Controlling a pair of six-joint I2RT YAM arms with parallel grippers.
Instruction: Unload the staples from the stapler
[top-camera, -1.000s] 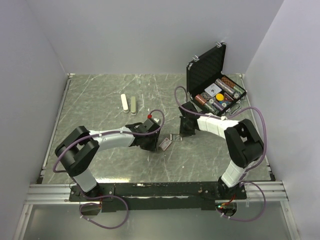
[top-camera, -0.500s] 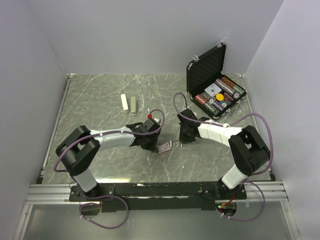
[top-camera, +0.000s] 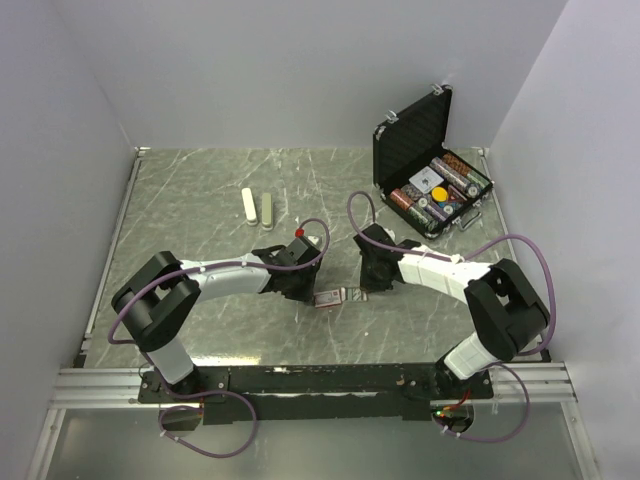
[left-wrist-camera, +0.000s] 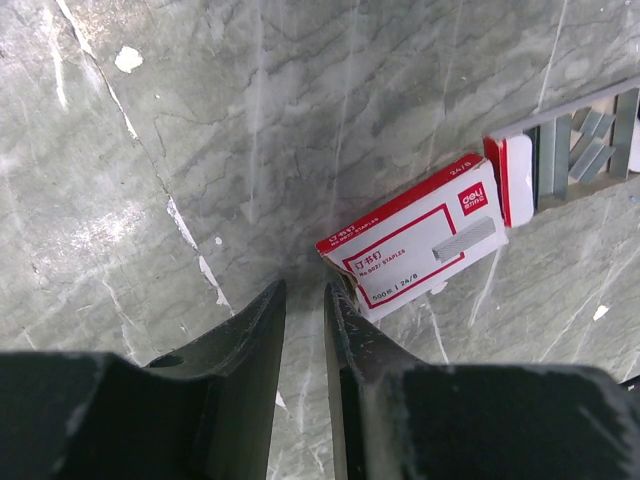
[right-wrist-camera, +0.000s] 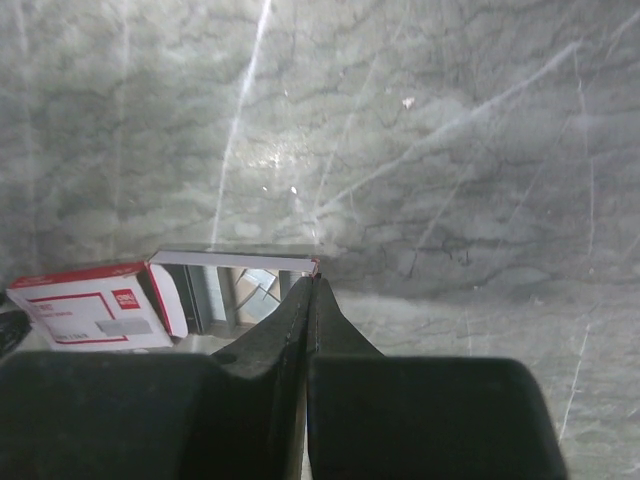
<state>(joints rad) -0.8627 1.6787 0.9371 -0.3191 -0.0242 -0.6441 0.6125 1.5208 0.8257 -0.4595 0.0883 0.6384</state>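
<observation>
A pink-and-white staple box (left-wrist-camera: 420, 240) lies flat on the marble table, also seen in the top view (top-camera: 326, 298). Its inner tray (left-wrist-camera: 560, 112) is slid out to the right and holds several short grey staples (left-wrist-camera: 585, 140), visible too in the right wrist view (right-wrist-camera: 245, 290). My left gripper (left-wrist-camera: 304, 290) stands just left of the box, jaws a narrow gap apart with only table between them; one finger touches the box's corner. My right gripper (right-wrist-camera: 312, 280) is shut, its tip against the tray's far end (right-wrist-camera: 235, 261). Two staplers lie at the back left.
An open black case (top-camera: 430, 180) with poker chips stands at the back right. Two pale staplers lie at the back left. White walls close the table on three sides.
The box has swung from tilted to level and shifted slightly left, with its tray drawn out to the right. The right arm moved nearer. The left jaws have narrowed.
</observation>
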